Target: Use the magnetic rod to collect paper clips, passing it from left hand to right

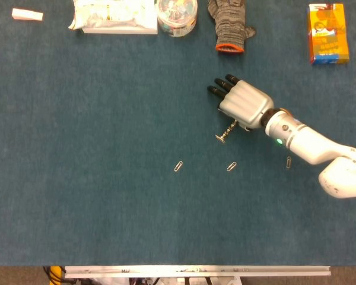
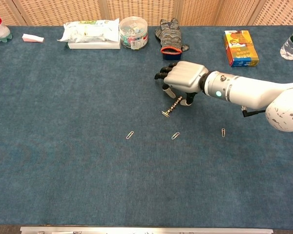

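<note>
Our right robot hand [image 2: 184,78] hovers over the thin silver magnetic rod [image 2: 171,107] at its upper end, the rod lying on the blue-carpeted table [image 2: 63,146] above three small wire paper clips [image 2: 176,135]; should the hold be slight, we judge the rod could slip during the sweep

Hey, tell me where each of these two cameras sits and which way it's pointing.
Head view: high above, looking almost straight down on the blue felt table; only the right hand and forearm show.
Chest view: lower, at the near edge, tilted across to the wicker screen; same right hand.
Both share the small metal magnetic rod and three loose paper clips.
</note>
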`<act>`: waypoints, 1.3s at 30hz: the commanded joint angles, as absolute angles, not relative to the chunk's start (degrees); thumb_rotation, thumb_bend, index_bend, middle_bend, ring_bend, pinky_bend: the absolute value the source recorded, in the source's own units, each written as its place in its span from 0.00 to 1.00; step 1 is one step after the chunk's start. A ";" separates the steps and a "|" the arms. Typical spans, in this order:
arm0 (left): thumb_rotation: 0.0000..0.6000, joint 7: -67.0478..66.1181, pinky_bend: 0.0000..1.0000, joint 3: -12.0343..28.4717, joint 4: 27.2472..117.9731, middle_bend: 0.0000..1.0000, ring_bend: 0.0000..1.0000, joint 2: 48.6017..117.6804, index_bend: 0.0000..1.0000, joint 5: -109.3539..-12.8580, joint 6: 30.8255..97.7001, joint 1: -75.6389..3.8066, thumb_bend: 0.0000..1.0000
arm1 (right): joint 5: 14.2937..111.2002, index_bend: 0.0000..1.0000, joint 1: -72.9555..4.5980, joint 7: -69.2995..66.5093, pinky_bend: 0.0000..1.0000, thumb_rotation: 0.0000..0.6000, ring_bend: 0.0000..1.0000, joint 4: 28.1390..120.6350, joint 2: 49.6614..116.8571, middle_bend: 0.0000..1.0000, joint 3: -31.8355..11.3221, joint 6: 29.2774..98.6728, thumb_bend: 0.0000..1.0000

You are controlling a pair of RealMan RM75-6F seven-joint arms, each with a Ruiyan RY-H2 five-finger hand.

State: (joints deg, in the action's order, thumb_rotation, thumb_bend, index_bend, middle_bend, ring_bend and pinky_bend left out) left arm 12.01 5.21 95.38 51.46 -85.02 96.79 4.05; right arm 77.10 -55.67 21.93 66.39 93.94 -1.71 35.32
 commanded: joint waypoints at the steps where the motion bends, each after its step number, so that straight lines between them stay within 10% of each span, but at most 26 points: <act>1: 1.00 12.08 0.16 5.21 95.38 0.14 0.00 51.43 0.60 -85.02 96.84 4.09 0.09 | 76.99 0.53 -55.80 21.90 0.12 1.00 0.00 66.26 94.08 0.09 -1.78 35.14 0.24; 39: 1.00 12.43 0.16 5.29 95.34 0.14 0.00 51.28 0.60 -84.87 96.74 4.07 0.09 | 75.48 0.58 -56.34 22.44 0.11 1.00 0.00 66.20 94.11 0.09 -1.78 34.32 0.39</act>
